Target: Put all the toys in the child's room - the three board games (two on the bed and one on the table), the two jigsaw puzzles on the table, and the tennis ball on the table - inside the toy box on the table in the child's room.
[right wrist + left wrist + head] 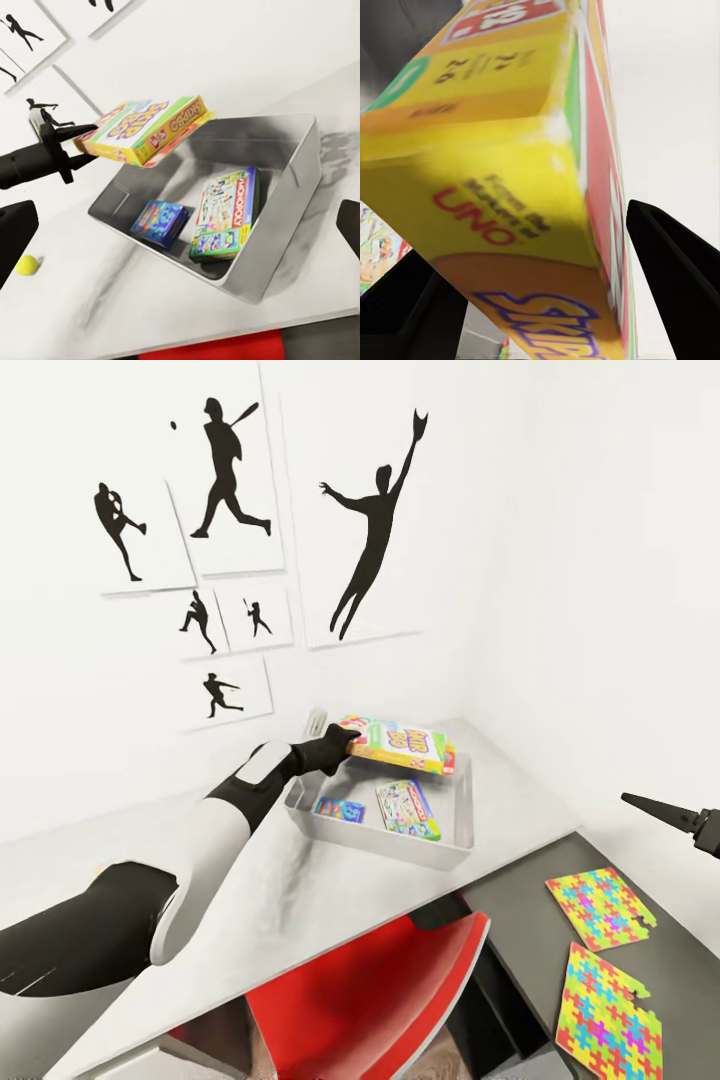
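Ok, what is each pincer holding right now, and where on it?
Left pincer grips the Skip-Bo game box by one short end, above the toy box. Right pincer holds nothing.

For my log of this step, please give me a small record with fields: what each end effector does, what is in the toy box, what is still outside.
left end effector: shut on Skip-Bo box, held over toy box
right end effector: empty, off to the side, state unclear
inside toy box: Monopoly box; small blue game box
outside: two jigsaw puzzles on dark surface; tennis ball on table
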Available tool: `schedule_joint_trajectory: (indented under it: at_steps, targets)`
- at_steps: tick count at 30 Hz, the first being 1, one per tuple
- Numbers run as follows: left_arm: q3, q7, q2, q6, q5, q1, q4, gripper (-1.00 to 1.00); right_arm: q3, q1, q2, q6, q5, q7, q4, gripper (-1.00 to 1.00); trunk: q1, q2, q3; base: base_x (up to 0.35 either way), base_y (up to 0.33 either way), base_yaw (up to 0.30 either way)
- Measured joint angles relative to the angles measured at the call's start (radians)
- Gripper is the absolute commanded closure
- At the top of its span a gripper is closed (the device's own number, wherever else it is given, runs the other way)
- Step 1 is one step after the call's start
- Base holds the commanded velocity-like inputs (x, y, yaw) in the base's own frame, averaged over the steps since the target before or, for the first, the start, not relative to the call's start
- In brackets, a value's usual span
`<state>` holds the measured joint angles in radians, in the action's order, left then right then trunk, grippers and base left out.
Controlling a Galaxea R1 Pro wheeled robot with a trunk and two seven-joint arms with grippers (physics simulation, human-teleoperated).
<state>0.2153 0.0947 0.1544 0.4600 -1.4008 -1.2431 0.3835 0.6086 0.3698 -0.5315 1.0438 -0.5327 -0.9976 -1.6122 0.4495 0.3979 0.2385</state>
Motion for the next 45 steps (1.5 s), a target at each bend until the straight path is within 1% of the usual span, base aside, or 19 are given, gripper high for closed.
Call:
schedule_joint_trajectory:
  at_steps: [2, 7, 12, 22, 34, 38, 45]
  targets:
    - [0.001, 0.0, -0.002, 0.025, 0.003, -0.007, 0.0, 1.0, 0.0, 0.0, -0.001, 0.0, 0.0, 0.0, 0.0, -1.0, 0.0, 0.0, 0.003, 0.0, 0.0, 0.0]
    - [0.002, -0.003, -0.006, 0.056, 0.009, -0.014, 0.0, 1.0, 0.0, 0.0, -0.001, 0.0, 0.0, 0.0, 0.0, -1.0, 0.0, 0.0, 0.011, 0.0, 0.0, 0.0]
    - [0.002, -0.008, -0.012, 0.073, 0.019, -0.019, 0.0, 1.0, 0.0, 0.001, -0.002, 0.0, -0.001, -0.001, 0.0, -1.0, 0.0, 0.0, 0.02, 0.0, 0.0, 0.0]
    - [0.002, -0.01, -0.018, 0.085, 0.026, -0.032, 0.0, 1.0, 0.001, 0.0, -0.002, 0.0, -0.001, -0.005, 0.0, -1.0, 0.0, 0.0, 0.036, 0.0, 0.0, 0.0]
    - [0.001, -0.006, -0.019, 0.082, 0.027, -0.036, 0.0, 1.0, 0.002, 0.0, -0.003, 0.0, -0.001, -0.006, 0.0, -1.0, 0.0, 0.0, 0.056, 0.0, 0.0, 0.0]
    - [-0.001, -0.001, -0.018, 0.079, 0.025, -0.037, -0.001, 1.0, 0.003, 0.0, -0.008, 0.0, -0.002, -0.006, 0.0, -1.0, 0.0, 0.0, 0.062, 0.0, 0.0, 0.0]
    - [-0.009, 0.014, -0.015, 0.077, 0.011, -0.044, -0.014, 1.0, 0.004, 0.0, -0.017, 0.0, -0.005, -0.006, 0.0, -1.0, 0.0, 0.0, 0.074, 0.0, 0.0, 0.0]
